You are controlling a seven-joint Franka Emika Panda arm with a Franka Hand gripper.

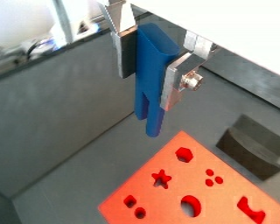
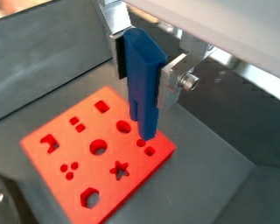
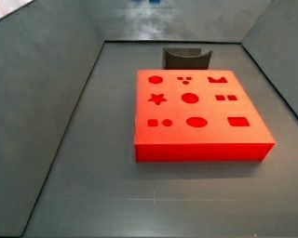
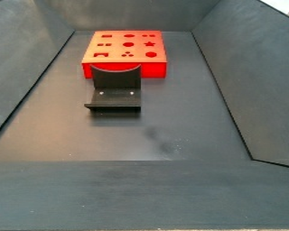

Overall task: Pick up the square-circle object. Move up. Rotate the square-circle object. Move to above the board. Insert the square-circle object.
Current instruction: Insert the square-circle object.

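Note:
My gripper is shut on the square-circle object, a slim blue peg that hangs lengthwise between the silver fingers, its lower tip pointing down. It also shows in a wrist view, held in my gripper. The peg is high above the floor, its tip over or near an edge of the board, a flat red-orange block with darker shape cutouts. The board lies on the bin floor in both side views. One side view shows just a bit of the peg at its top edge.
The dark fixture stands on the floor beside the board, and also shows in a wrist view. Grey sloped bin walls surround the floor.

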